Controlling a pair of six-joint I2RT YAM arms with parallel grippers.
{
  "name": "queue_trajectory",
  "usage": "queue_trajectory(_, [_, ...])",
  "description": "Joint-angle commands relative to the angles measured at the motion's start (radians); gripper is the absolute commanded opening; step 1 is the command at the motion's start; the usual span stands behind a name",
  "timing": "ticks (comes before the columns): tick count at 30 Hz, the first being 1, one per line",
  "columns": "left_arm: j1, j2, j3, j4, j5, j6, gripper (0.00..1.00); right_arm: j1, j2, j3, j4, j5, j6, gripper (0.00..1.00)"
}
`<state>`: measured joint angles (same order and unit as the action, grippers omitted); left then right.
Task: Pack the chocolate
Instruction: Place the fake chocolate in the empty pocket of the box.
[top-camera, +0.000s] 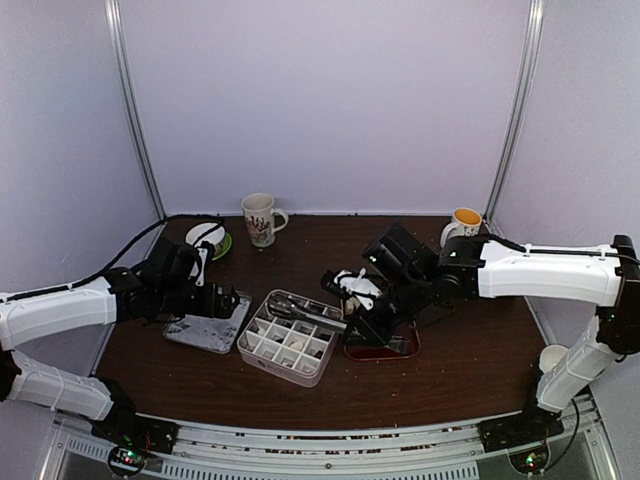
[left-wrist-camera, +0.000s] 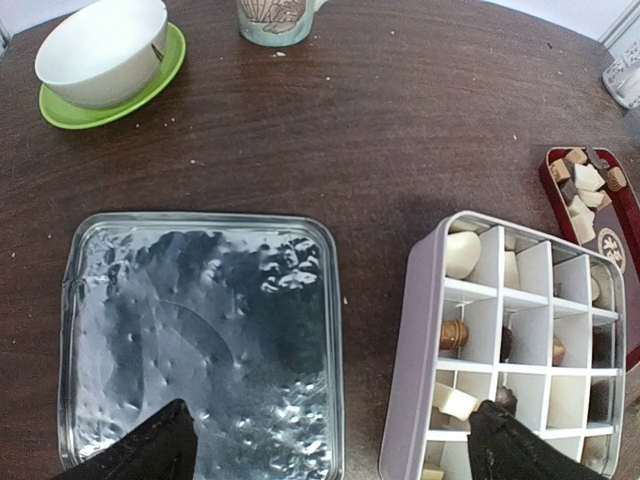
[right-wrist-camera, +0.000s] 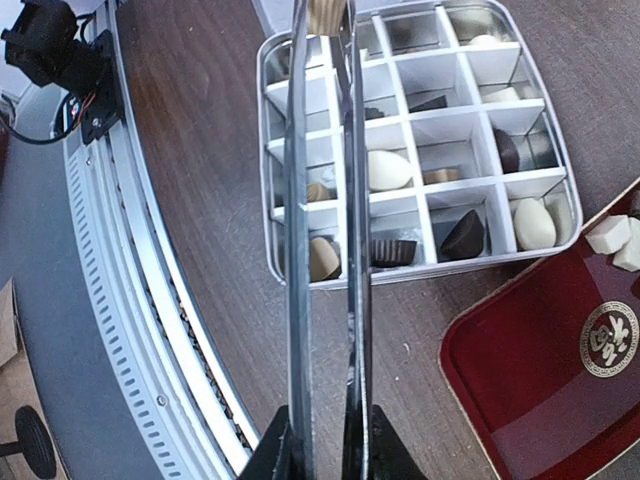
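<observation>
The chocolate lies in two places. Several pieces (right-wrist-camera: 388, 170) sit in cells of the white divided box (right-wrist-camera: 450, 268), and more pieces (left-wrist-camera: 585, 180) lie in the dark-red tray (right-wrist-camera: 540, 360). My right gripper (right-wrist-camera: 328, 440) is shut on metal tongs (right-wrist-camera: 298, 250), which reach out over the box. A tan piece (right-wrist-camera: 325, 15) is pinched between the tong tips at the top edge of the right wrist view. My left gripper (left-wrist-camera: 328, 415) hangs open above the gap between the silver lid (left-wrist-camera: 200, 330) and the box (left-wrist-camera: 420, 330), holding nothing.
A white bowl (left-wrist-camera: 100, 50) on a green saucer and a patterned mug (left-wrist-camera: 275, 20) stand at the back of the table. An orange-filled mug (top-camera: 465, 222) is at the back right. The table's metal front rail (right-wrist-camera: 150, 330) runs close to the box.
</observation>
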<state>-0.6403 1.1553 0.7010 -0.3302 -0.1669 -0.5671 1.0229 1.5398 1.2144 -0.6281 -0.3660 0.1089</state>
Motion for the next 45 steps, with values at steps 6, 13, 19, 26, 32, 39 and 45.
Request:
queue_trajectory(6, [0.012,0.016,-0.003,0.055,0.037,-0.009,0.97,0.073,0.059,0.037,-0.052,0.054,-0.056,0.21])
queue_trajectory(13, [0.015,0.014,-0.006,0.052,0.041,-0.007,0.97,0.106,0.105,0.058,-0.076,0.093,-0.063,0.21])
queue_trajectory(19, [0.018,0.006,-0.012,0.045,0.04,-0.006,0.97,0.11,0.114,0.067,-0.062,0.109,-0.057,0.22])
queue_trajectory(26, [0.021,0.01,-0.008,0.04,0.037,0.007,0.98,0.112,0.134,0.079,-0.079,0.126,-0.069,0.24])
queue_trajectory(32, [0.024,0.021,-0.007,0.048,0.047,0.009,0.98,0.117,0.149,0.098,-0.077,0.134,-0.068,0.24])
queue_trajectory(39, [0.024,0.015,-0.009,0.038,0.045,0.013,0.98,0.121,0.149,0.098,-0.07,0.148,-0.064,0.32])
queue_trajectory(45, [0.024,0.009,-0.01,0.033,0.043,0.013,0.98,0.122,0.135,0.101,-0.062,0.156,-0.063,0.34])
